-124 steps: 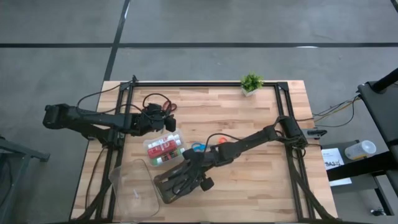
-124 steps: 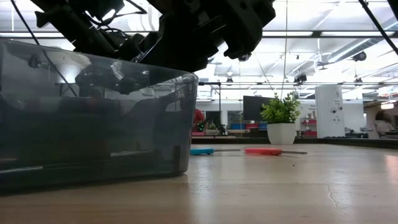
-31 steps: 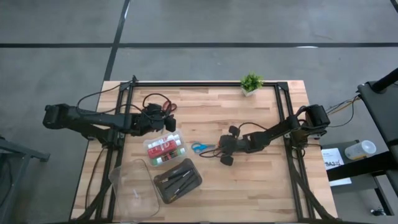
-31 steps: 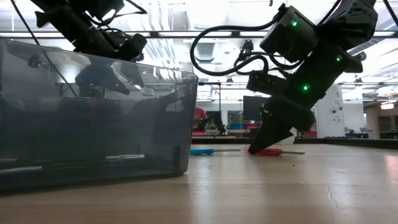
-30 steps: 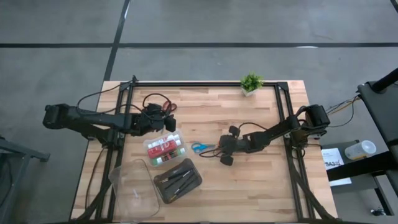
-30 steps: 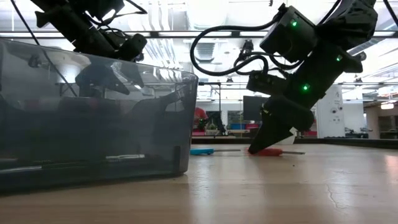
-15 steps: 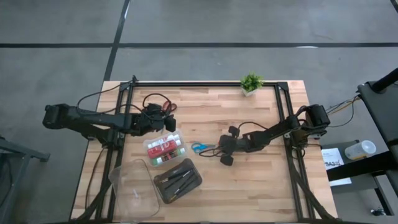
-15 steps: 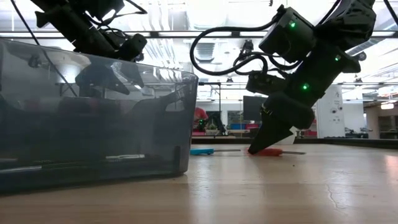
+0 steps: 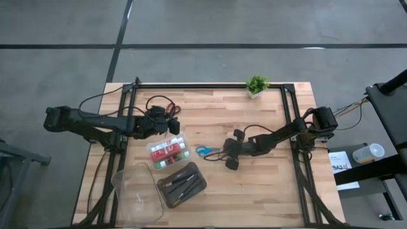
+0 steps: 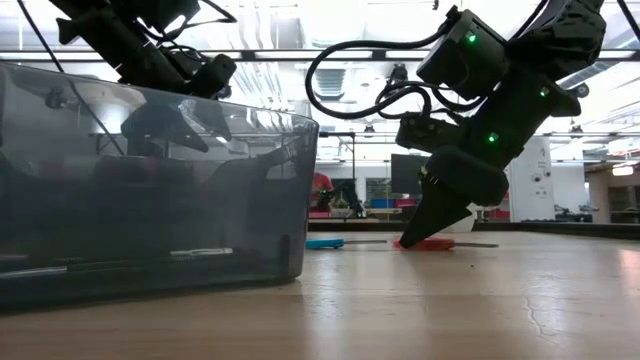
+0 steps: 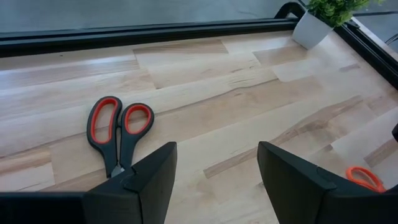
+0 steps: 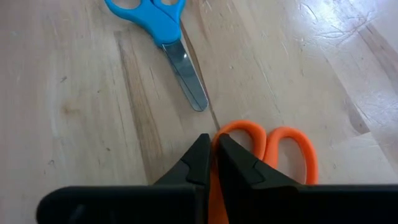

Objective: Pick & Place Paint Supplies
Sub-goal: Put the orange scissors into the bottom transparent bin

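We see a small pair of orange-handled scissors [image 12: 261,163] lying flat on the pale wooden table [image 9: 267,191], just beside a small pair of blue-handled scissors [image 12: 163,34] with short steel blades. The right gripper [image 12: 214,160] is at the table surface on the orange pair, its two dark fingers [image 12: 189,165] pinched together over one orange handle loop, so it is grasping the orange scissors. In the high view, part of that pair is hidden under the gripper [image 9: 227,151]. In the low view only an orange sliver [image 10: 430,243] shows at the fingertips.

Beyond the blue scissors from the orange pair sits a clear plastic box [image 9: 168,151] of small paint tubes; their colours are hard to make out apart from red and green. Nearer the front edge, a dark grey case [image 9: 182,184] holds thin brushes, with an empty clear tub [image 9: 135,191] beside it.

The left gripper [image 11: 214,174] waits beyond the clear box, fingers spread wide and holding nothing, with black scissors with red-lined handles [image 11: 117,132] ahead of it.

A second ago the right fingers stood partly apart around the orange handle; since then they have closed, and the arm has not shifted.
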You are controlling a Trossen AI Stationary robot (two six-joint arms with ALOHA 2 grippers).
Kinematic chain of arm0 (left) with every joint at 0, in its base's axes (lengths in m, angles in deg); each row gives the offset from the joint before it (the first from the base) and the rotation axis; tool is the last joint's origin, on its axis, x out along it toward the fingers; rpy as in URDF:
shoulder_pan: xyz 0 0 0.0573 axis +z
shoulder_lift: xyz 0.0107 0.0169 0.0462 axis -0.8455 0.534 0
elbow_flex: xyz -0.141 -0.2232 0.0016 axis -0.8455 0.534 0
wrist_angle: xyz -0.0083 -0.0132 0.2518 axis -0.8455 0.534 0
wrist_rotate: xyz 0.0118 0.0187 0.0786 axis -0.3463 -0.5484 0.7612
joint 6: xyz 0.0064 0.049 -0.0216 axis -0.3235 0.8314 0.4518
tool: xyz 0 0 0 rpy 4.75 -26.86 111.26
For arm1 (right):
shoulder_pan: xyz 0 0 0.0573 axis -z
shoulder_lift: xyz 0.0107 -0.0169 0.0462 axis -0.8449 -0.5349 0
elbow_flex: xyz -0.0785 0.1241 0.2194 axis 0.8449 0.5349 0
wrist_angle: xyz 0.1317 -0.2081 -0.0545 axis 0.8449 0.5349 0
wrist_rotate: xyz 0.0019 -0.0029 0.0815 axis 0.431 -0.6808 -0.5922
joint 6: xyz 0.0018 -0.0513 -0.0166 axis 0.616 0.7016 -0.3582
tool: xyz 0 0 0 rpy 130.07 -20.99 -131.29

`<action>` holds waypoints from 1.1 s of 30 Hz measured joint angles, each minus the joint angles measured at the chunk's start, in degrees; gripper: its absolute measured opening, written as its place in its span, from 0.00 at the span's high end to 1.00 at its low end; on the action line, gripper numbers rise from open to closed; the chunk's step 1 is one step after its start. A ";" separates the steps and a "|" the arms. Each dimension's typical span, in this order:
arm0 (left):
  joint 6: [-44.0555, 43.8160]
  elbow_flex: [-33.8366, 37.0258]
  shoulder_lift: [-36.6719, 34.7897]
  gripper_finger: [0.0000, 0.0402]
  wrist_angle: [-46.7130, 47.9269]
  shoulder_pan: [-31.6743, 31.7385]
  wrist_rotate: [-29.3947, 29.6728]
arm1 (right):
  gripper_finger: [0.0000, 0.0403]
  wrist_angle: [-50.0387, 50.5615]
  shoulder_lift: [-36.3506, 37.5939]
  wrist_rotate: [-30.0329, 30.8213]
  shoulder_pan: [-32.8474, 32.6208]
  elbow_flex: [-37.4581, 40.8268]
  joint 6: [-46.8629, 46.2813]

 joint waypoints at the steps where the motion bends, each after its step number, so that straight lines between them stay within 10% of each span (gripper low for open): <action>1: -0.01 0.02 -0.01 0.42 0.00 0.01 0.00 | 0.96 -0.02 0.09 0.12 -0.03 0.01 -0.02; 20: -0.01 0.02 0.01 0.42 0.00 0.00 0.00 | 0.96 -3.97 14.61 -0.28 -3.40 0.24 7.75; 33: -0.01 0.02 -0.01 0.42 0.00 0.00 0.00 | 0.96 -24.92 14.71 -13.95 -4.09 -2.56 24.21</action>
